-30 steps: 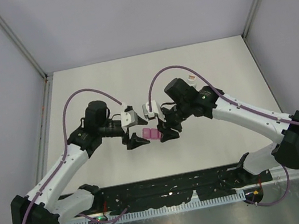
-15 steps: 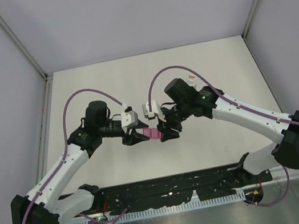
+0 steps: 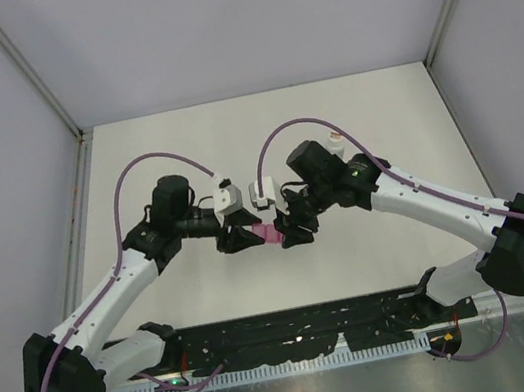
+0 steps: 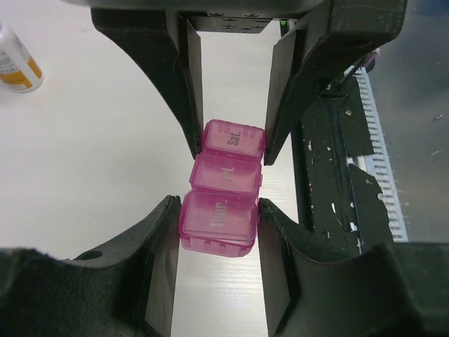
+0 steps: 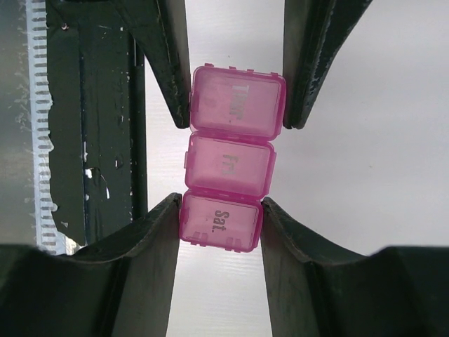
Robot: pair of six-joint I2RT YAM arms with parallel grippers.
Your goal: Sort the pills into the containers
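Held the pink pill box point(image 4: 223, 188) from both ends at once, over the middle of the white table point(image 3: 380, 114), just ahead of the two arm bases. Had the left gripper point(image 4: 219, 219) clamped on the end compartment marked Thur., one black finger flat against each side of it. Had the right gripper point(image 5: 221, 226) clamped the same way on the opposite end compartment, marked Sat., fingers touching both its sides. Had the middle compartment, marked Fri., exposed between the two pairs of fingertips. Showed all three lids shut, with the lettering facing the wrist cameras. Lay in a straight line from one gripper to the other, the two sets of jaws facing each other tip to tip and apart. Was raised well off the tabletop. Saw a small white bottle point(image 4: 15, 60) with an orange label well apart from the box, farther back on the table beside the right arm. Saw also a black mounting plate point(image 4: 330, 140) along the table's near edge, behind both grippers.
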